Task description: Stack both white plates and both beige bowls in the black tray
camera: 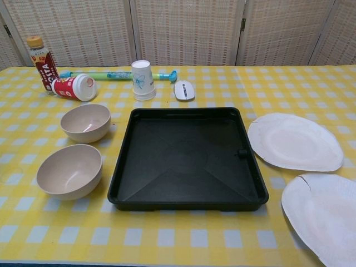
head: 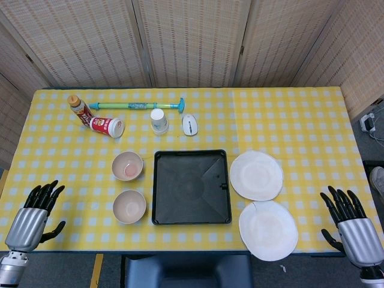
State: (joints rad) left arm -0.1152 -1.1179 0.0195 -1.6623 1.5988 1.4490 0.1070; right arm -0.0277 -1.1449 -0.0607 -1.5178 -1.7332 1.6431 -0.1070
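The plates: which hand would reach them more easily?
Probably the right hand: both white plates lie on its side of the black tray; the left hand is across it.

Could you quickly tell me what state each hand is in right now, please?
Left hand: open, fingers apart, holding nothing, near the table's front left edge.
Right hand: open, fingers apart, holding nothing, near the front right edge.
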